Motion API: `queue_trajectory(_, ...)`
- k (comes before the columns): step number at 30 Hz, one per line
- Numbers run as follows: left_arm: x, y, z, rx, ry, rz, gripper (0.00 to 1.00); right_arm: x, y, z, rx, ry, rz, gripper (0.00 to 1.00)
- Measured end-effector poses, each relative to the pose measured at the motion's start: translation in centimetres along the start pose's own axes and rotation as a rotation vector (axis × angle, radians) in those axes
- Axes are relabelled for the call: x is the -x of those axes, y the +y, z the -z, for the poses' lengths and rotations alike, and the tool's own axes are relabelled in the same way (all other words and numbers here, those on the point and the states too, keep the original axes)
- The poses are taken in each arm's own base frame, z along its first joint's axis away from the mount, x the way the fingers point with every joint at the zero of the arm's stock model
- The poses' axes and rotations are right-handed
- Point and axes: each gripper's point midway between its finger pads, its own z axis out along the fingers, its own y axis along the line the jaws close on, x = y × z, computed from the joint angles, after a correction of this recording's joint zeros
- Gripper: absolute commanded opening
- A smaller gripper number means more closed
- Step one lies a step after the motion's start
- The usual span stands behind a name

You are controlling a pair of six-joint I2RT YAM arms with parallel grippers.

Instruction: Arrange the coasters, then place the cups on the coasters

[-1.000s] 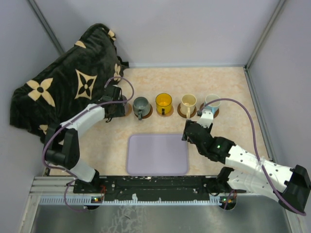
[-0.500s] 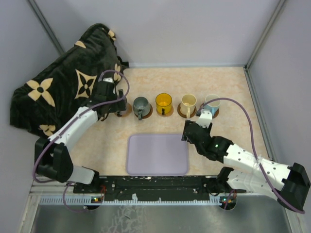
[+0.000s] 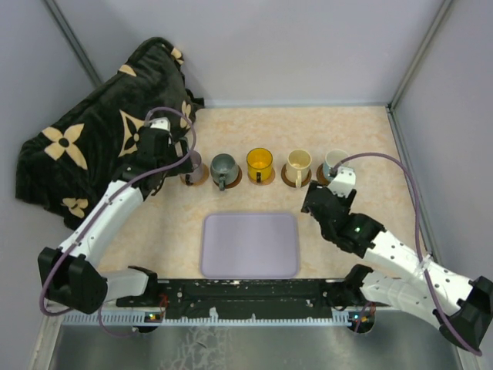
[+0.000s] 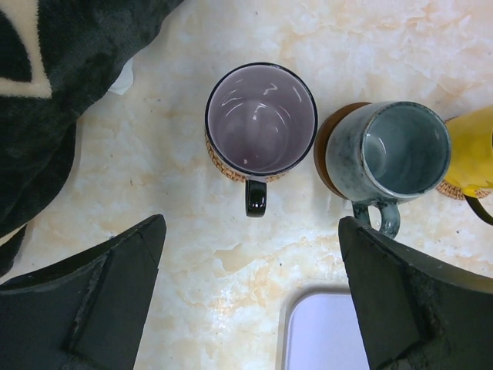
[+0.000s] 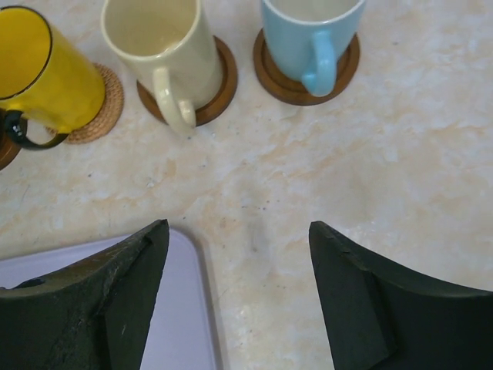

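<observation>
Five cups stand in a row, each on a coaster: purple-grey cup [image 3: 193, 163] [image 4: 260, 118], grey-green cup [image 3: 223, 165] [image 4: 389, 150], yellow cup [image 3: 259, 161] [image 5: 42, 73], cream cup [image 3: 298, 163] [image 5: 158, 46] and light blue cup [image 3: 336, 160] [image 5: 308, 27]. A woven tan coaster [image 4: 219, 160] shows under the purple-grey cup, and dark brown coasters [image 5: 222, 81] [image 5: 283, 77] under the cream and blue ones. My left gripper [image 3: 179, 156] [image 4: 250, 223] hovers open above the purple-grey cup, holding nothing. My right gripper [image 3: 327, 194] [image 5: 237, 227] is open and empty, just short of the blue cup.
A lavender tray [image 3: 250, 245] [image 4: 323, 331] [image 5: 189, 308] lies in front of the row. A black blanket with beige flower shapes [image 3: 100, 131] [image 4: 46, 77] is heaped at the left, close to the purple-grey cup. Grey walls enclose the table.
My left gripper opened, let go of the purple-grey cup and drew back up and left. My right gripper shifted right and widened a little.
</observation>
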Motion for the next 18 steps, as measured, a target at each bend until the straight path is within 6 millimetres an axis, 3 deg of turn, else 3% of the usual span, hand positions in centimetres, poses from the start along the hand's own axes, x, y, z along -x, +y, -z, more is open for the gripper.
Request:
queue_trajectory(8, 0.2, 0.4, 1.7, -0.011, -0.034, 0.010, 0.99, 2.3, -3.6, 1.1, -0.096, -0.077, -0.031, 0.79)
queue_trajectory(18, -0.9, 0.2, 1.7, -0.042, -0.027, 0.011, 0.99, 2.8, -5.5, 1.4, -0.174, -0.098, -0.009, 0.80)
